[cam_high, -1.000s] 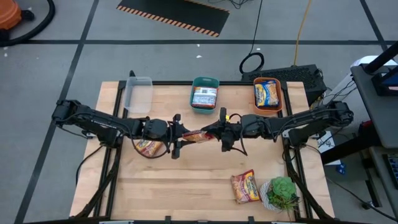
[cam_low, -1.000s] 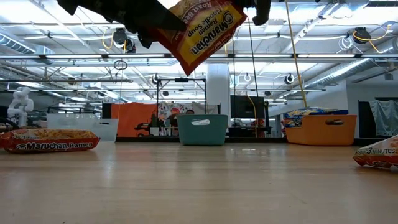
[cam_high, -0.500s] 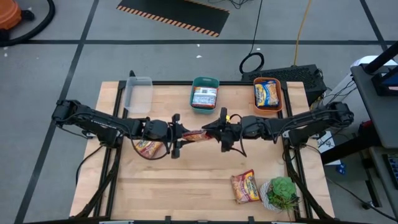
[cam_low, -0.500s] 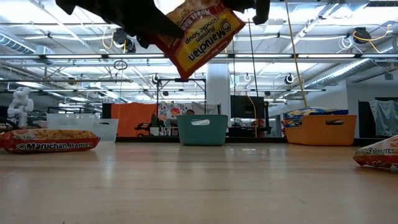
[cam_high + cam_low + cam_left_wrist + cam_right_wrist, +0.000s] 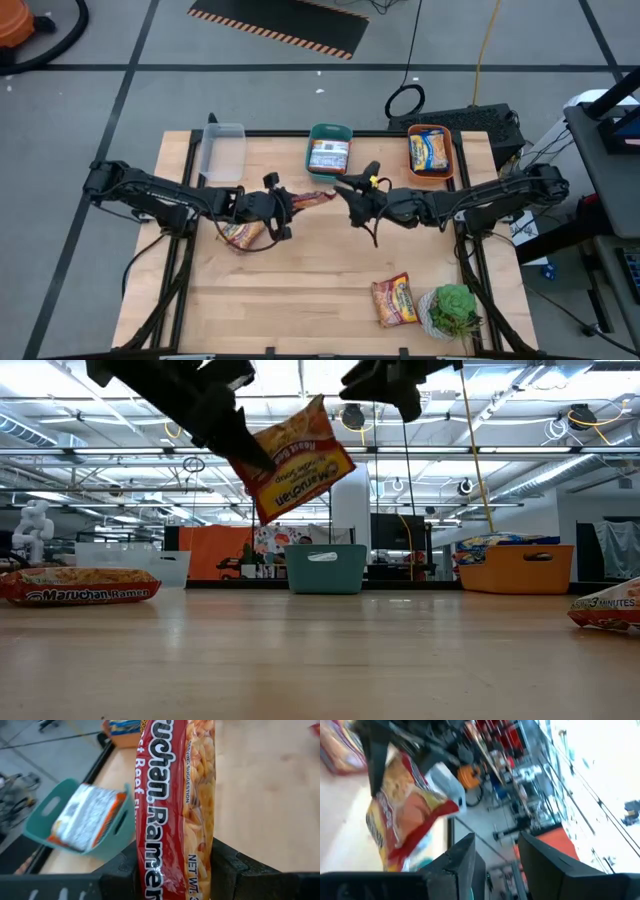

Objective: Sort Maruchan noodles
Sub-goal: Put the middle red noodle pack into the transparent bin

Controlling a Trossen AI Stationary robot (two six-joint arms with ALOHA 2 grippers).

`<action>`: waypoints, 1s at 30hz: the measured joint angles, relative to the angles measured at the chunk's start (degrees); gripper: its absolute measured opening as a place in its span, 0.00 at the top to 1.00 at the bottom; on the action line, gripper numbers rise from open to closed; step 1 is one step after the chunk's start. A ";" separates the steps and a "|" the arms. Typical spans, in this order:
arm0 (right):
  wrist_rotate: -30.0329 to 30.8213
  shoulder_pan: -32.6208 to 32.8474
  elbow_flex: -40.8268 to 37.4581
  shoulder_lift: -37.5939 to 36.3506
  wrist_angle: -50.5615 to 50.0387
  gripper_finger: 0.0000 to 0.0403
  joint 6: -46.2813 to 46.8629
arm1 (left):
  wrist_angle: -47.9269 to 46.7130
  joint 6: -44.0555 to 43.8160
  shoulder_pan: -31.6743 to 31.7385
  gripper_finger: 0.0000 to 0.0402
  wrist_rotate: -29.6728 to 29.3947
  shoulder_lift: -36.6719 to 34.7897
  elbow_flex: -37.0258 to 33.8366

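Two arms meet over the middle of the table (image 5: 300,300). The left gripper (image 5: 281,203) is clamped on a red packet (image 5: 310,200), held up off the wood; in the left wrist view the packet (image 5: 175,805) stands pinched between the two dark fingers (image 5: 122,872), its top edge cut off by the frame. In the low view it (image 5: 290,458) hangs tilted with its print upside down, and the arm above it is mostly out of frame. The right gripper (image 5: 352,190) hovers just beside the packet's free end, apart from it, its jaws parted with nothing between them; its own view is blurred. Another packet (image 5: 240,235) lies on the table, half hidden under the left arm. A third (image 5: 395,300) lies near the front edge beside a potted plant (image 5: 455,308); the low view shows only its end (image 5: 608,605). Along the back stand a clear bin (image 5: 222,152), whose contents cannot be made out, a teal bin (image 5: 329,132) with a packet (image 5: 328,155) inside, and an orange bin (image 5: 431,129) with a yellow packet (image 5: 429,151).
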 joint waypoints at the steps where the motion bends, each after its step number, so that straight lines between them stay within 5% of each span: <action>1: 1.36 0.15 0.01 0.00 -0.48 0.64 0.13 | -0.40 0.04 0.43 0.63 -0.61 0.00 0.00; 16: 18.73 7.54 0.02 0.01 -3.98 0.64 2.55 | -10.01 -0.08 12.65 0.61 -15.05 0.00 0.02; 30: 28.69 12.99 0.00 0.02 -5.33 0.64 3.20 | -23.38 -6.49 27.60 0.61 -15.11 -3.94 0.05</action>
